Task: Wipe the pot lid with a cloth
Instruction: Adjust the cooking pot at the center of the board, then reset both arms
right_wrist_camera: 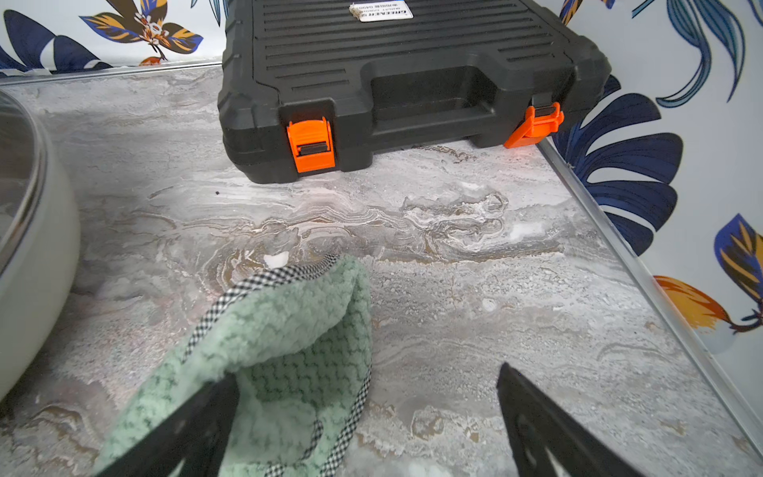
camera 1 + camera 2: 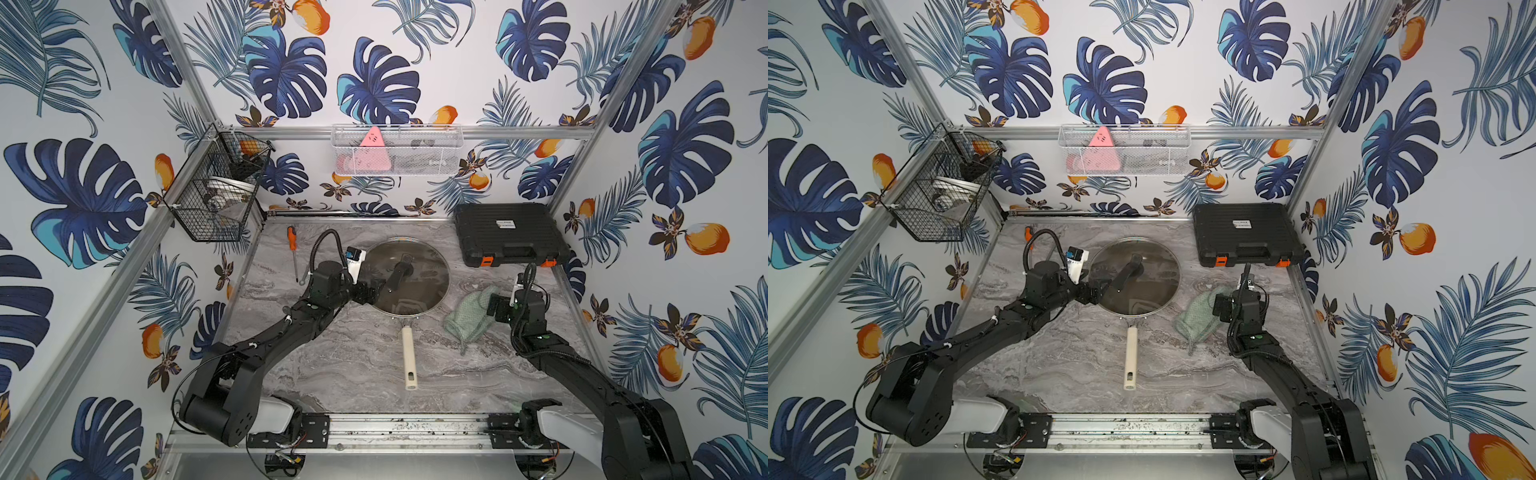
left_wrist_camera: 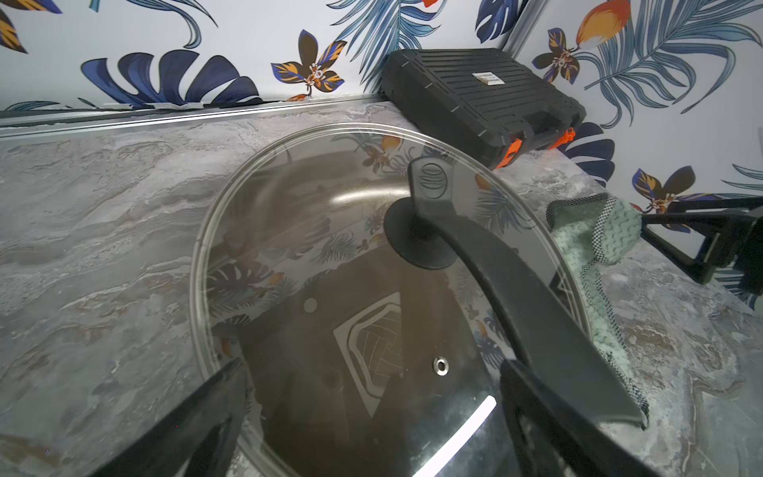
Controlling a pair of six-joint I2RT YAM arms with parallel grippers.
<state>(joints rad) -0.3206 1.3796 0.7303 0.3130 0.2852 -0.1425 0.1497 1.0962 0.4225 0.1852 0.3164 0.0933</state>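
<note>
2 grippers wide, empty. Left gripper (image 3: 371,371) by the black handle (image 3: 495,272) of the round glass pot lid (image 2: 424,257), on the brown cream-handled pan (image 2: 409,353) at the centre of the grey marble desk (image 2: 332,374). Right gripper (image 1: 367,378) over the crumpled mint-green waffle cloth (image 1: 289,330), towards the desk's right edge. Risk: a shallow pinch grabs 1 fold and the cloth drops.

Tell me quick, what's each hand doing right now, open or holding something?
Left hand: open above the pot lid, holding nothing.
Right hand: open at the cloth, not gripping it.

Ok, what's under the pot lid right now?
The pot lid sits on the pan; its brown inside shows through the glass, seemingly empty. Reflections on the glass hide parts of its floor.
</note>
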